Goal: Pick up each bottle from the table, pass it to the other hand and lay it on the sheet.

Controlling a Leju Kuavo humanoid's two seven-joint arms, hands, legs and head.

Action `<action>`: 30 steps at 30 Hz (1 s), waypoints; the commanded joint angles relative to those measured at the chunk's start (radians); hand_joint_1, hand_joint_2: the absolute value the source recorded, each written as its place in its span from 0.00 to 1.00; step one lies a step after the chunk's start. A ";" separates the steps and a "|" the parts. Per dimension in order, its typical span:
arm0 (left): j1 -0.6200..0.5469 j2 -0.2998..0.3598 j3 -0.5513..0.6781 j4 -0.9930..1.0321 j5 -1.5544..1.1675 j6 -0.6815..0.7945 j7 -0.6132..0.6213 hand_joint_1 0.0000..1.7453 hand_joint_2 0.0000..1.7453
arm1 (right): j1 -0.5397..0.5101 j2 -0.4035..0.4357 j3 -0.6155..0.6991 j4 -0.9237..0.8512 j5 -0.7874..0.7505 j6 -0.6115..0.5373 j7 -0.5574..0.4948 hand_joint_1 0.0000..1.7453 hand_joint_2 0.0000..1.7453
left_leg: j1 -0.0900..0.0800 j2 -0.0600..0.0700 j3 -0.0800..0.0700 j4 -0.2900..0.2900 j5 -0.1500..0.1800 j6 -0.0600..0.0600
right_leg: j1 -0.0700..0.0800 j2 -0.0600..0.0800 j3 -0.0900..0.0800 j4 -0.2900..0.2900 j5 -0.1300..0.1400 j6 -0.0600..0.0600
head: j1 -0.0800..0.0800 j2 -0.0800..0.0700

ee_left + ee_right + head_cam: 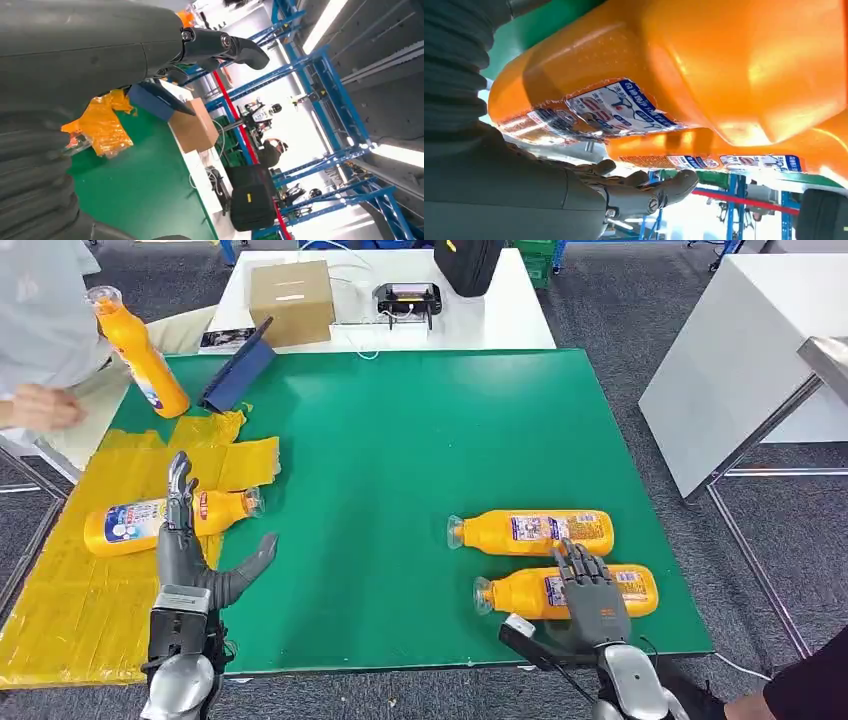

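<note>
Right robot hand (592, 590) lies over the near bottle (566, 592), hiding its middle; fingers hover open above it, not gripping it. Far bottle (530, 531) just beside it, both lying flat on the green tabletop (400, 440), long axes across, caps toward robot's left. Left robot hand (190, 545) spread, empty, partly covering a third bottle (130, 524) lying on the yellow sheet (70, 590), cap to the right. A person's hand (40, 408) at the edge, beside an upright fourth bottle (140, 352).
</note>
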 commanded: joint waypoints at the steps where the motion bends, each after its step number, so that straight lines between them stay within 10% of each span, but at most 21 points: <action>1: -0.005 -0.005 0.013 0.012 0.007 0.001 0.007 0.00 1.00 | 0.016 0.015 -0.029 0.035 0.016 0.000 0.011 0.00 1.00 | 0.002 -0.002 0.003 -0.001 -0.001 -0.002 | 0.001 0.002 0.003 -0.002 -0.001 -0.002 | 0.000 0.000; 25: -0.029 0.000 0.003 0.062 0.032 -0.006 0.003 0.00 1.00 | 0.064 -0.064 -0.041 0.115 -0.123 0.195 -0.008 0.01 1.00 | 0.003 -0.007 0.006 -0.001 -0.003 -0.001 | 0.002 0.000 0.007 -0.003 -0.003 -0.002 | 0.000 0.000; 26: -0.037 0.002 -0.002 0.071 0.036 -0.005 0.002 0.00 1.00 | 0.063 -0.072 -0.034 0.133 -0.139 0.203 -0.012 0.11 1.00 | 0.002 -0.006 0.005 -0.001 -0.002 -0.001 | 0.001 -0.001 0.005 -0.003 -0.002 -0.002 | 0.000 0.000; 27: -0.044 0.004 -0.008 0.080 0.041 -0.005 0.000 0.00 1.00 | 0.062 -0.080 -0.025 0.152 -0.156 0.210 -0.019 0.60 1.00 | 0.003 -0.007 0.006 -0.001 -0.003 -0.001 | 0.002 0.000 0.007 -0.003 -0.003 -0.002 | 0.000 0.000; 28: -0.049 0.004 -0.011 0.087 0.042 -0.003 0.000 0.00 1.00 | 0.060 -0.086 -0.015 0.167 -0.162 0.212 -0.020 0.80 1.00 | 0.002 -0.007 0.008 -0.001 -0.003 0.000 | 0.002 -0.003 0.001 -0.003 -0.004 -0.002 | 0.000 0.000; 30: -0.052 0.004 -0.014 0.091 0.043 -0.003 -0.001 0.00 1.00 | 0.058 -0.087 -0.011 0.177 -0.165 0.213 -0.021 0.93 1.00 | 0.002 -0.005 0.011 -0.001 -0.006 -0.001 | 0.001 -0.001 0.002 -0.005 -0.006 -0.003 | 0.000 0.000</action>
